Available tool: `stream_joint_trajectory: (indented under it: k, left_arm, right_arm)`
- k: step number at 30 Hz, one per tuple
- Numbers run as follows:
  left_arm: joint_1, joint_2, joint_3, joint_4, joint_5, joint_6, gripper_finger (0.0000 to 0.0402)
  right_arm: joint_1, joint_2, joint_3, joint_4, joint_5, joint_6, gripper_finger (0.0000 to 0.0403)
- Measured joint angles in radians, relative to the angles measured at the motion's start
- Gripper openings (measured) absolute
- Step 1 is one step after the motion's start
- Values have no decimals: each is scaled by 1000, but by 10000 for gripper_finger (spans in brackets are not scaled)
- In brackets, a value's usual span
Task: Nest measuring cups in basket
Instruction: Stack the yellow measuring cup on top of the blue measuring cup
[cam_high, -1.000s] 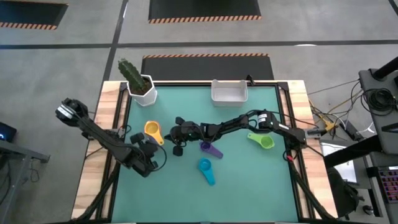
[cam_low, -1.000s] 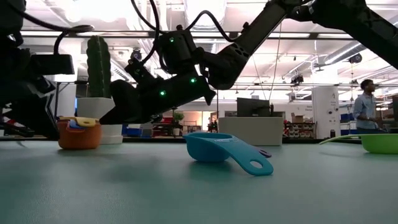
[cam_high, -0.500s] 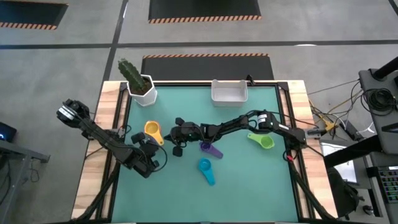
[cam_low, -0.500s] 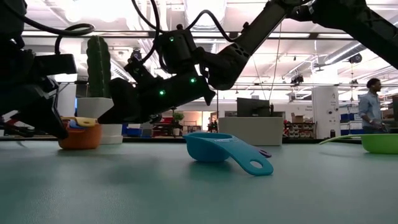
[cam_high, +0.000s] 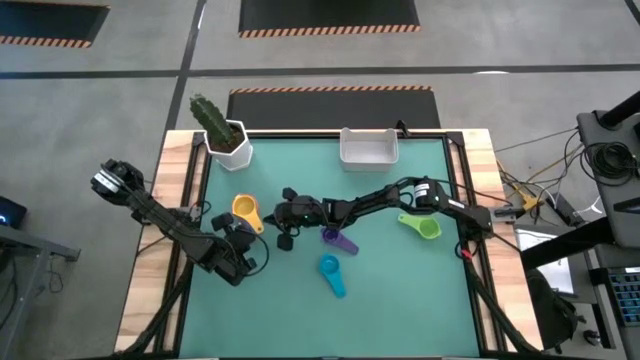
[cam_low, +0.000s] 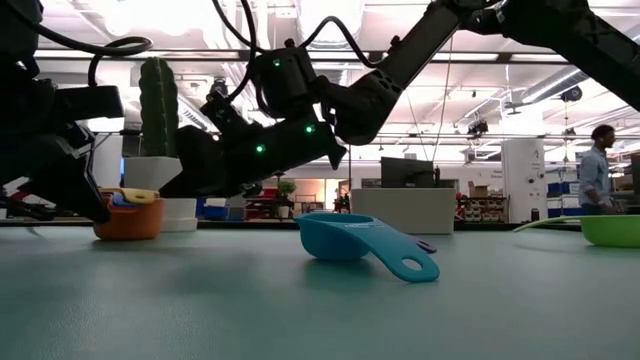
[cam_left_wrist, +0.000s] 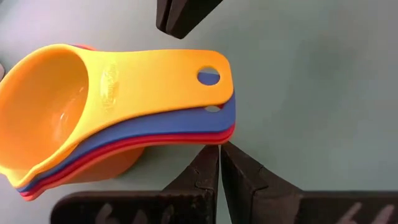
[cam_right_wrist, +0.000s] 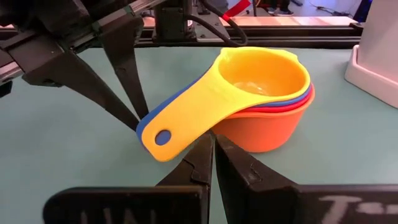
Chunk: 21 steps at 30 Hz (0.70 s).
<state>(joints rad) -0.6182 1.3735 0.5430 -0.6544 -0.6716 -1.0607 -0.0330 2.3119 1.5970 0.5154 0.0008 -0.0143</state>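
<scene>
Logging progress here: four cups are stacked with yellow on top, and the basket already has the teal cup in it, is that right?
Not quite. The stack has yellow on top, but the basket holds no cup. The high view shows the teal cup lying on the mat, well short of the basket.

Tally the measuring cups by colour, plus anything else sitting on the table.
Yellow cup, top of the nested stack: 1
Blue cup, in the stack: 1
Red cup, in the stack: 1
Orange cup, bottom of the stack: 1
Purple cup: 1
Teal cup: 1
Green cup: 1
White basket: 1
Potted cactus: 1
Total: 9, of which 7 cups
</scene>
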Motion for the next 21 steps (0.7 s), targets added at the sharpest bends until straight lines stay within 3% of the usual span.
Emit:
stream_joint_trajectory:
  k: [21]
  left_arm:
    - [0, -1, 0, 2, -1, 0, 0]
  right_arm:
    - [8, 31, -1, 89, 2, 4, 9]
